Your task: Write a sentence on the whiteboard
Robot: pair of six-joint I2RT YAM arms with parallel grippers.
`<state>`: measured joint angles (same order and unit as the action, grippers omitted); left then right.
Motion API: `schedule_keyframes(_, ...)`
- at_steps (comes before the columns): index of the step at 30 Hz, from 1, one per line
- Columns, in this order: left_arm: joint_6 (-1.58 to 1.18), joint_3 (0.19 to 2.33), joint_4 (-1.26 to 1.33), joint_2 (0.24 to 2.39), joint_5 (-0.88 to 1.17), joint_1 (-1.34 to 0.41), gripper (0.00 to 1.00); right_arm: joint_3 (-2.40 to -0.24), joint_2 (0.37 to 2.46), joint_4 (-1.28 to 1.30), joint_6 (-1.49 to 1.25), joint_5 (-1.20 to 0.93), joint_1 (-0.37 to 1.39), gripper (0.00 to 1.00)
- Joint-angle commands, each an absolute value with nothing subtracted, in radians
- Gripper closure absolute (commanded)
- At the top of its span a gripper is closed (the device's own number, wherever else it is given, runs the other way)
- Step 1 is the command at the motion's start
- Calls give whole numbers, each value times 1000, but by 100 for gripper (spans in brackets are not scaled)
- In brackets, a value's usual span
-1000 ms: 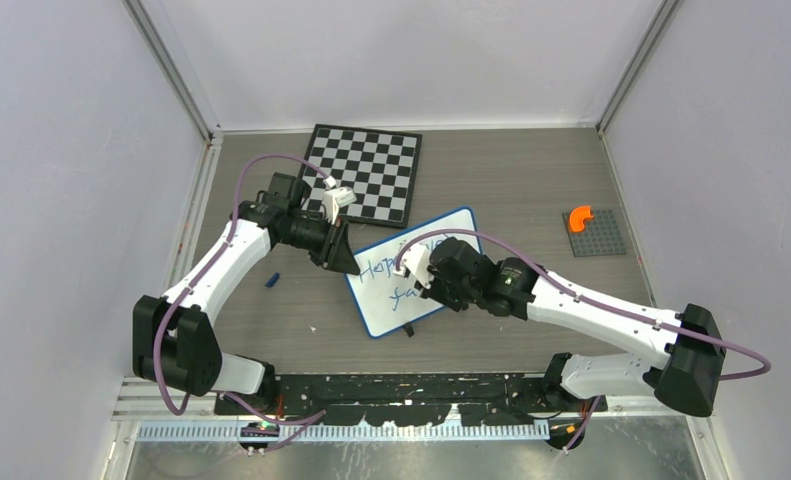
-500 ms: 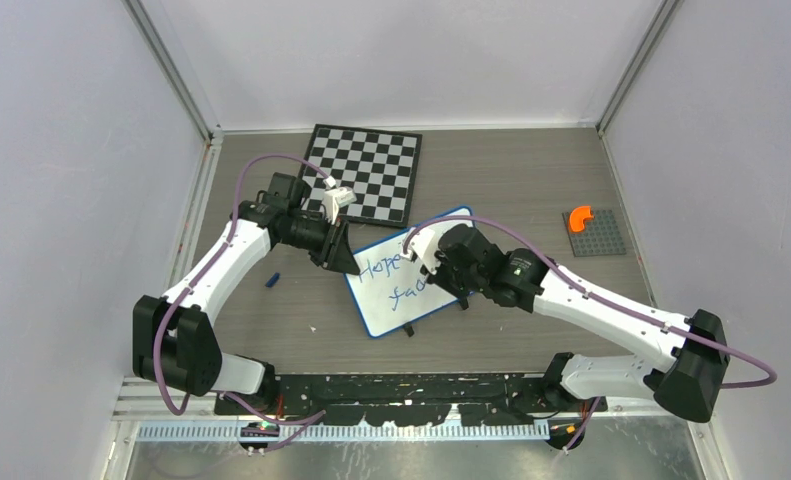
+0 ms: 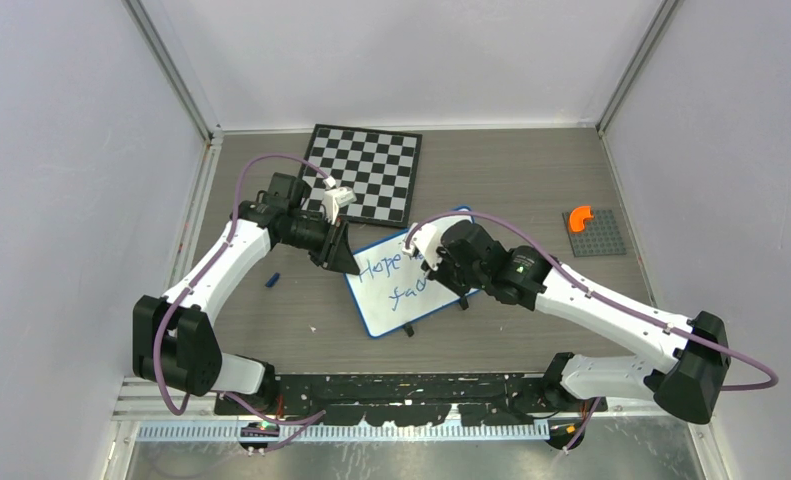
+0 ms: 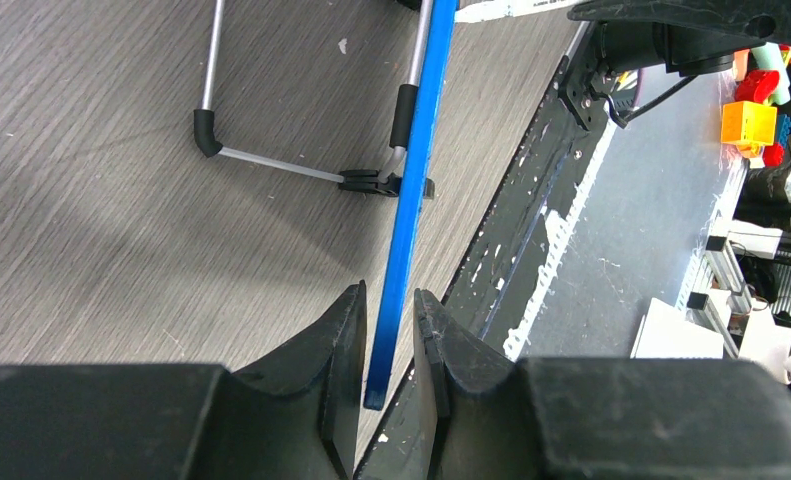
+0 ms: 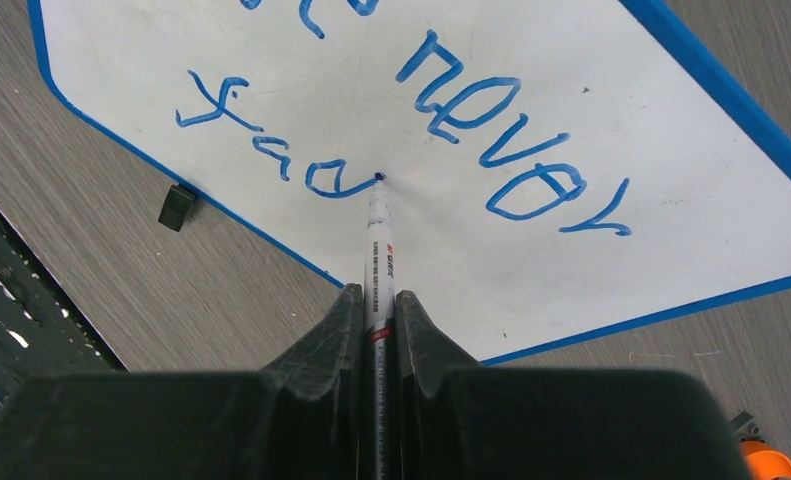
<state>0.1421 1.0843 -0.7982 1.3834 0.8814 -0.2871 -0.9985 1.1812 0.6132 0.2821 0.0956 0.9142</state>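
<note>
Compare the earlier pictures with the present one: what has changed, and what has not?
The right gripper, shut on the marker, moved slightly farther out across the whiteboard, lengthening the second line of the sentence. The left gripper kept clamping the board's rim; the board stayed put.

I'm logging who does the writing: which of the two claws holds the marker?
The right claw, shut on the marker with its tip on the whiteboard. The left claw clamps the whiteboard's blue rim instead.

The right pincer (image 5: 376, 300) and its marker (image 5: 378, 225) now stand slightly farther out over the whiteboard (image 3: 379, 312), uncovering more of the sentence (image 3: 379, 268).
</note>
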Motion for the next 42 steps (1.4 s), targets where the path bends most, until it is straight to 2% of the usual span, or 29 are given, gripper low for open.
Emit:
schedule_keyframes(1, 153, 1102, -787, 1378, 891, -291, 75, -980, 1150, 590, 269, 60, 909, 100)
schedule_keyframes(18, 158, 1094, -790, 1379, 890, -291, 74, -951, 1133, 636, 294, 14, 909, 100)
schedule_keyframes(22, 197, 1106, -822, 1384, 918, -291, 70, -950, 1077, 656, 301, -53, 910, 100)
schedule_keyframes(31, 208, 1105, -832, 1379, 927, -297, 67, -925, 1038, 632, 273, 40, 907, 100)
schedule_keyframes(42, 216, 1106, -842, 1375, 932, -302, 68, -912, 1049, 594, 246, 14, 893, 100)
